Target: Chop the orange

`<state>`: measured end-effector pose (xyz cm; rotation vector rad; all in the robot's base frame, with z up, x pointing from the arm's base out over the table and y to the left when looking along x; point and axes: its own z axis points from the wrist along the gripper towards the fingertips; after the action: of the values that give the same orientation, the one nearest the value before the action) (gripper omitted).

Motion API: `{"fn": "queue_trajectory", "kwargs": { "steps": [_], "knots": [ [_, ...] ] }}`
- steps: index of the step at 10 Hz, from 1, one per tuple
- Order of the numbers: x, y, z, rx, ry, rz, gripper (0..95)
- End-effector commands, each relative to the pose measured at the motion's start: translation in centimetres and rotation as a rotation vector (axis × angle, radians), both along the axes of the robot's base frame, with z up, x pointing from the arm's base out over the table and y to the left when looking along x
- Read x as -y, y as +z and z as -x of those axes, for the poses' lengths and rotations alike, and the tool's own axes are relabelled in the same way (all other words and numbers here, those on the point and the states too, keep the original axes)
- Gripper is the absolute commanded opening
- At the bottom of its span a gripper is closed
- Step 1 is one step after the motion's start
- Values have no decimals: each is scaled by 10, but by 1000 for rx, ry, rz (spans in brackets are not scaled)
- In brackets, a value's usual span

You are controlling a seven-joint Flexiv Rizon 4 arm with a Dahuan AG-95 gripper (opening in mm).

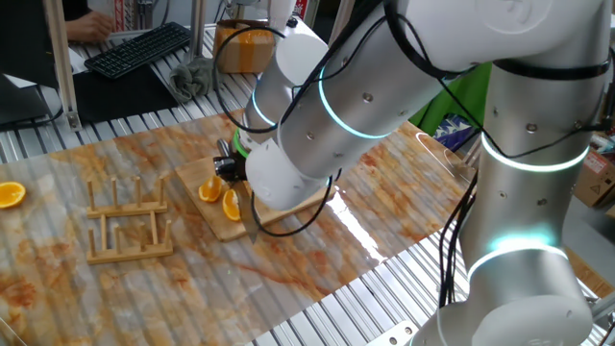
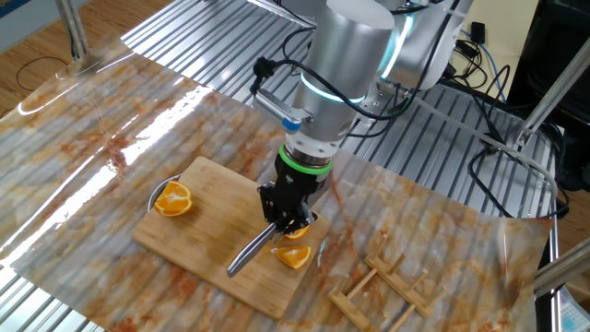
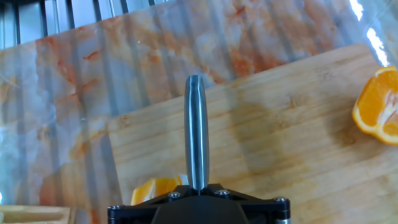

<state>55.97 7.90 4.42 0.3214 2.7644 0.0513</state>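
Observation:
The orange lies as thin wedges [image 1: 232, 205] on the wooden board [image 1: 192, 173], right beside the gripper. In the other fixed view one wedge [image 2: 295, 256] sits near the board's [image 2: 203, 231] corner and another [image 2: 297, 232] shows partly under the gripper. My gripper [image 2: 288, 219] is shut on a metal knife [image 2: 247, 254] that slants down onto the board. In the hand view the knife [image 3: 196, 130] points straight ahead over the board [image 3: 280, 155]. A wedge [image 3: 155, 188] peeks out just left of the gripper [image 3: 198, 190].
A rounder orange half [image 2: 172, 199] rests at the board's far end, also seen as the orange half [image 3: 379, 106] in the hand view. A wooden rack [image 1: 130, 221] stands beside the board. Another orange half [image 1: 10, 194] lies at the table's left edge.

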Motion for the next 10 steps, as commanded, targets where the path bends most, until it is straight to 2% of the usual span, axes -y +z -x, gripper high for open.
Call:
{"fn": "queue_trajectory", "kwargs": {
  "steps": [1, 3, 5, 6, 10],
  "knots": [
    [-3, -7, -2, 24, 1, -1, 0],
    [-4, -13, -1, 20, 0, -2, 0],
    [-5, -11, 0, 10, 3, -9, 0],
    [-5, -11, 0, 14, 1, -12, 0],
    [2, -18, -9, 0, 21, -1, 0]
  ]
}}
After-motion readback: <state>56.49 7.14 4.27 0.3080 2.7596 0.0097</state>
